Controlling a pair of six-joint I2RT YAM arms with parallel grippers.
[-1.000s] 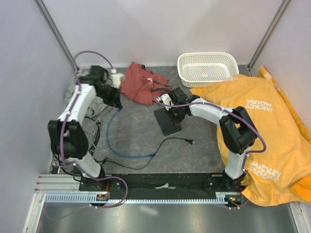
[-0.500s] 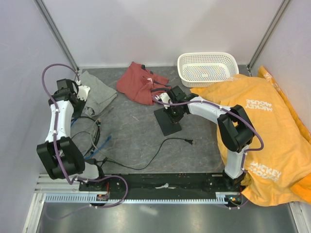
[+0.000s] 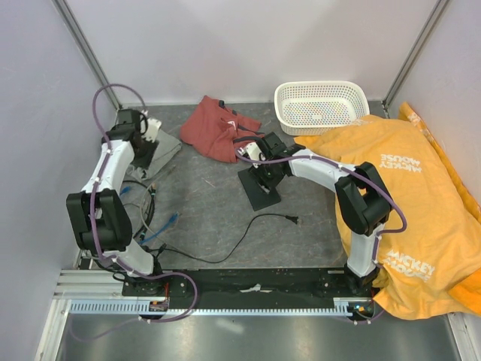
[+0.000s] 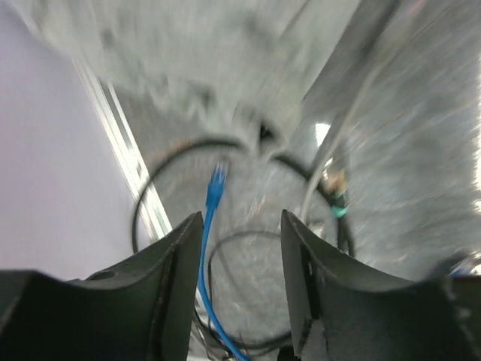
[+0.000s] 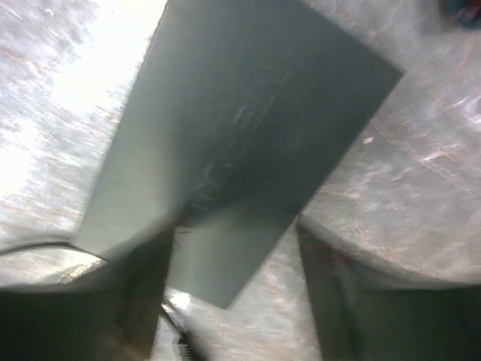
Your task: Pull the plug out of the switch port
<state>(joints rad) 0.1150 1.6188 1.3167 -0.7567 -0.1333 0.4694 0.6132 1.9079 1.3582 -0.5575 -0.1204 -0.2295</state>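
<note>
Switch (image 3: 259, 189) sits mid-table under your right gripper (image 5: 234, 226), which has just opened halfway and empty, as has your left gripper (image 4: 239, 219) above the freed blue plug (image 4: 216, 179) far left, so unplugging looks done.

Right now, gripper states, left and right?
Left gripper: open, blue cable runs loose between the jaws.
Right gripper: open above the switch.

Your top view looks down from above and behind the arm bases and takes in the whole bench (image 3: 210, 210). Your left wrist view faces down past the left claw (image 4: 240, 226), low over the blue cable (image 4: 213, 203), and it is blurred. Your right wrist view sits very close above the switch (image 5: 248, 128), framed by the right claw (image 5: 234, 241). The cable and the switch both show from the top too.
</note>
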